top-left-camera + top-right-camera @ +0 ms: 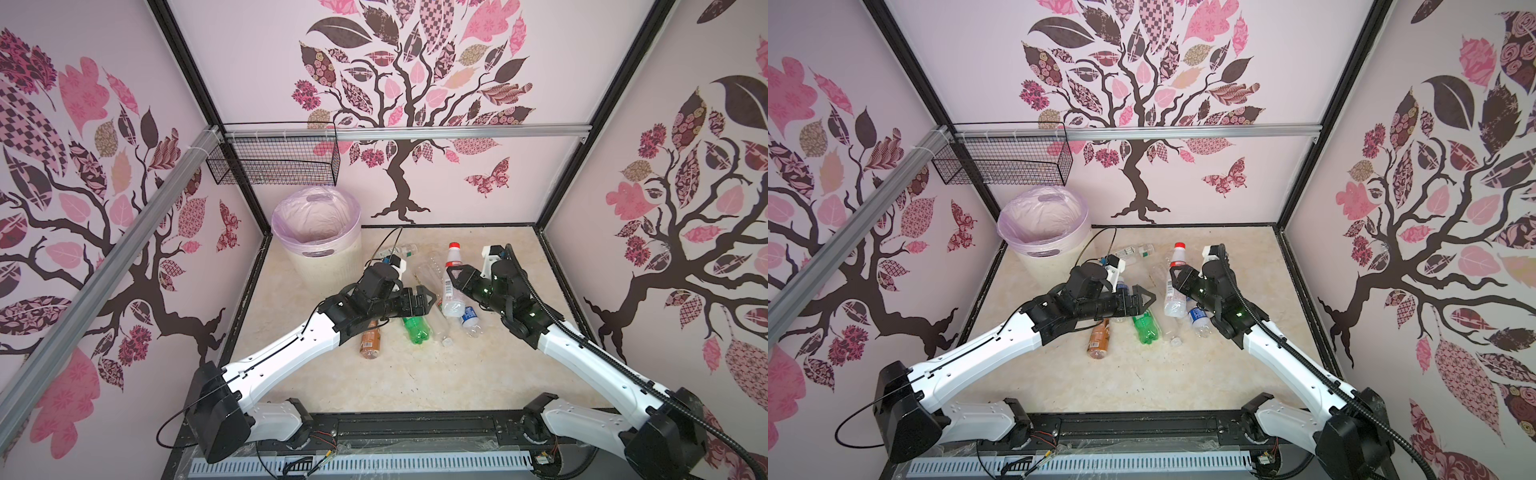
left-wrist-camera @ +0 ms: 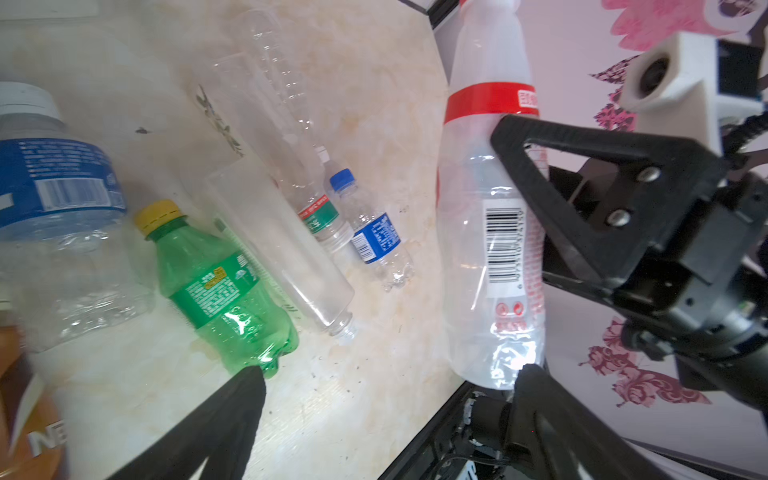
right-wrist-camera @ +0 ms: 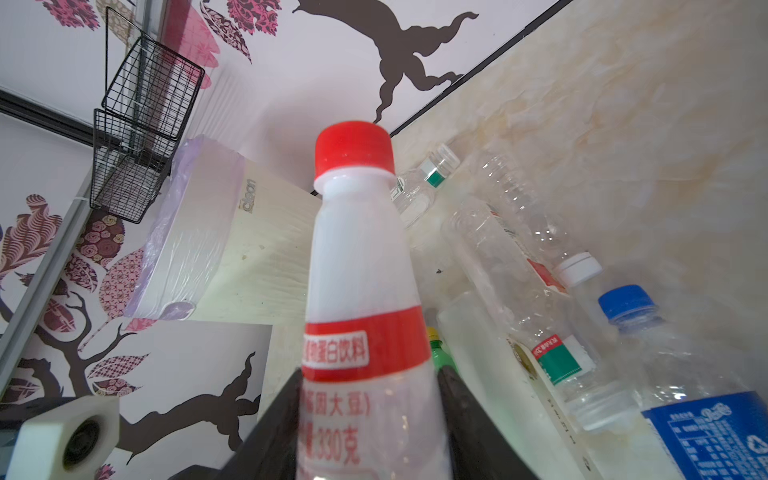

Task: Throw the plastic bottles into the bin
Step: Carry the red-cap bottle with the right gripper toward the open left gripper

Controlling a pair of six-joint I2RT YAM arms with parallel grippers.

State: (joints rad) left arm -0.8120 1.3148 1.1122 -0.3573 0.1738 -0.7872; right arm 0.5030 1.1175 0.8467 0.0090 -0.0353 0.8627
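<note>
A beige marbled tabletop is shown in both top views. In its upper left corner the cream ribbed bin, lined with a lilac bag, is stood upright. Near the middle of the frame a green bottle and a brown-wrapped bottle are laid flat, near each other but apart. Just right of them a blue-labelled bottle is laid. Higher up, a clear bottle with a green-and-white label is laid on its side, and clear unlabelled bottles are laid in between.
</note>
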